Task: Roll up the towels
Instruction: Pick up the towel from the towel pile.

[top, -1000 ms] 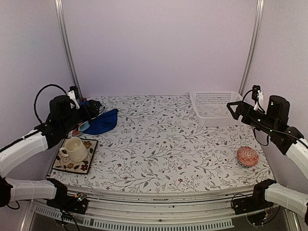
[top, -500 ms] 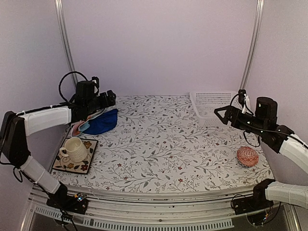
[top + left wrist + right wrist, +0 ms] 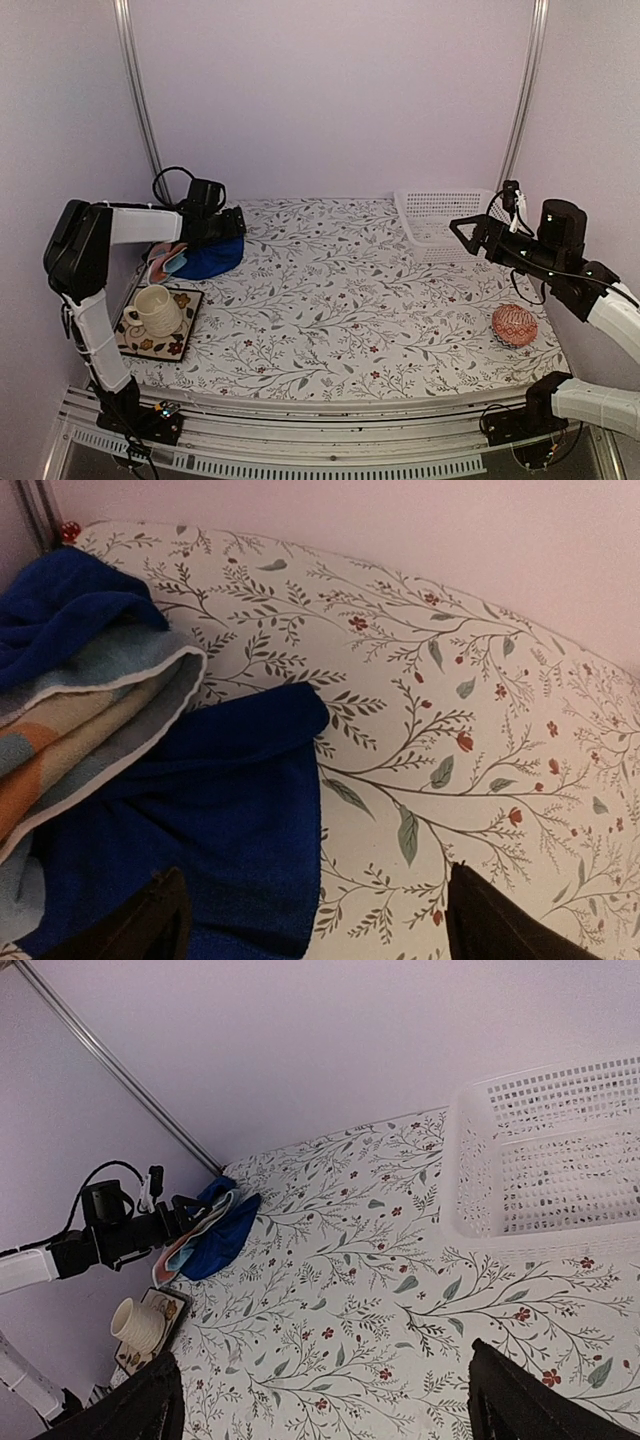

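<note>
The towels lie in a crumpled heap at the table's back left. The royal-blue towel [image 3: 212, 258] [image 3: 230, 820] [image 3: 228, 1240] is partly under the light-blue towel [image 3: 170, 263] [image 3: 90, 720] [image 3: 186, 1248] with orange and white marks. Neither is rolled. My left gripper [image 3: 234, 222] [image 3: 316, 905] hangs open just over the royal-blue towel's right edge, one finger above the cloth and the other above bare table, holding nothing. Far to the right, my right gripper [image 3: 462, 230] [image 3: 330, 1395] stands open and empty in the air in front of the basket, pointing left across the table.
A white plastic basket [image 3: 445, 228] [image 3: 560, 1150] stands at the back right. A pink-red patterned ball [image 3: 514, 325] lies near the right front. A cream cup [image 3: 153, 308] [image 3: 134, 1322] sits on a flowered tile [image 3: 160, 347] just in front of the towels.
My left arm has come down and moved a little to the right over the towels. The right gripper has moved a little to the left. The towels have not moved.
</note>
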Motion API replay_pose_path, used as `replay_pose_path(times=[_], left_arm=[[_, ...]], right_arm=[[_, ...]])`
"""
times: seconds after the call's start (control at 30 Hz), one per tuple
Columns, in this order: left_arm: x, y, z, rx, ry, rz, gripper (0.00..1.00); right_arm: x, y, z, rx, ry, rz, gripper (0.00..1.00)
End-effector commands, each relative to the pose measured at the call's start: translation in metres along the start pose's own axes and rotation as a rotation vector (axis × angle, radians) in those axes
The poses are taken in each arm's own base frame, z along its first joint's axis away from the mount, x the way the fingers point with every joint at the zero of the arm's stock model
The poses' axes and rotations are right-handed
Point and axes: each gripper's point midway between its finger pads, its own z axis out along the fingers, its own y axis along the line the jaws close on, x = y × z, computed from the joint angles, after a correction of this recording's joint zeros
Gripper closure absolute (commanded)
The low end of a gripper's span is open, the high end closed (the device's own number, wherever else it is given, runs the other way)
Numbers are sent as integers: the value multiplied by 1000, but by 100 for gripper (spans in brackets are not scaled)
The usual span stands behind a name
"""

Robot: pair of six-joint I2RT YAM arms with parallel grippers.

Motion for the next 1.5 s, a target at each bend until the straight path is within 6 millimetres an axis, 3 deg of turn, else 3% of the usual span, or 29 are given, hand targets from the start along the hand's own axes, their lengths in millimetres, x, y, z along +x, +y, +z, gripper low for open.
replay_pose_path(times=[0.0, 0.07, 0.3, 0.8, 0.93, 0.97, 1.07, 1.2, 1.33, 1.47], left_arm=[[-3, 7, 19, -39, 24, 11, 13], [14, 14, 35, -61, 69, 18, 14], [44, 24, 54, -89, 137, 23, 20], [83, 38, 68, -121, 230, 48, 31], [95, 38, 72, -111, 257, 51, 47], [97, 38, 73, -108, 261, 51, 57], [101, 34, 73, -92, 270, 47, 72], [105, 24, 71, -49, 279, 48, 99], [102, 5, 67, 3, 275, 73, 100], [83, -15, 56, 49, 232, 96, 100]], right_arm=[[3, 2, 0, -17, -1, 4, 1], [4, 1, 1, -16, -2, 5, 1], [4, -2, 1, -4, -9, -2, 1], [6, -5, 5, 2, -7, -4, 1], [6, -6, 6, 6, -7, -6, 1], [6, -7, 6, 7, -5, -7, 1], [6, -7, 7, 11, -6, -6, 1], [7, -8, 8, 15, -5, -9, 1], [7, -9, 9, 20, -4, -11, 1], [6, -10, 9, 23, -7, -15, 1]])
